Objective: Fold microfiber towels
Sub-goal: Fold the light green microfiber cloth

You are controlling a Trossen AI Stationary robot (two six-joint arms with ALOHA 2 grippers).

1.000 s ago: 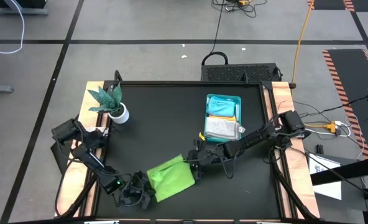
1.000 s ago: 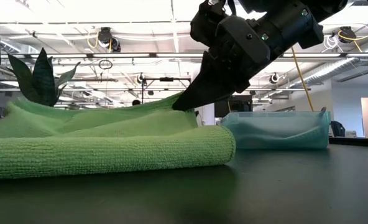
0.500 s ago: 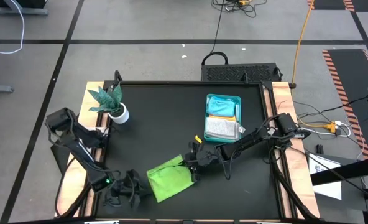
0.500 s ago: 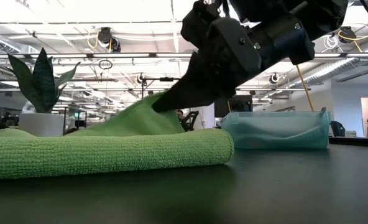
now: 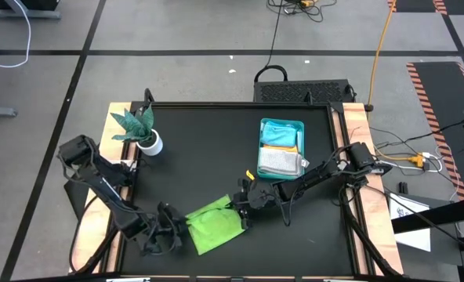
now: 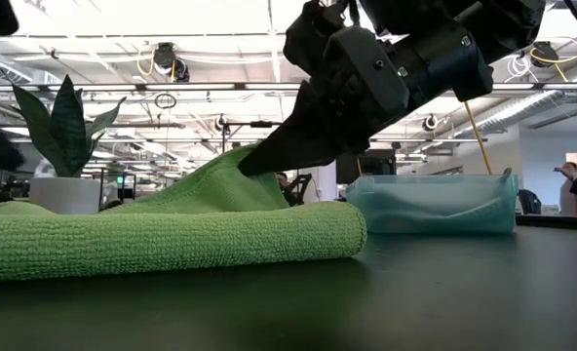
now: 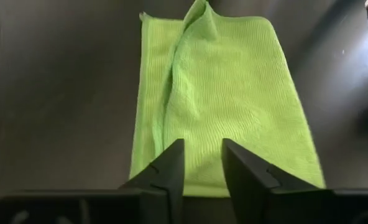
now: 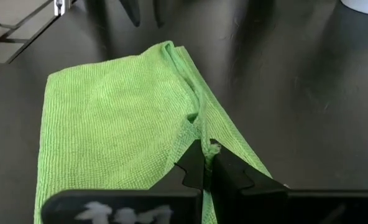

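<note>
Lying folded near the lower middle of the high view, the lime green microfiber towel is a ribbed, fuzzy rectangle with a rounded fold along its front edge in the low view. One corner is lifted into a soft peak, and a crease runs from that peak down the cloth. The right gripper has its jaws pressed together on that raised corner, pinching the cloth; its wrist view shows the dark tips meeting on the green fabric. The left gripper sits just beside the towel's opposite edge, at the lower left of the high view, its jaws standing a little apart over the cloth's near edge and holding nothing.

The desk is matt black with pale wooden side rails. In the upper right part of it a teal plastic tray holds folded cloths, a pale blue one and a white-grey one. A small green plant in a white pot stands near the upper left corner. Beyond the desk the low view shows an open hall with ceiling lights and pipes, and a person at the far right edge.
</note>
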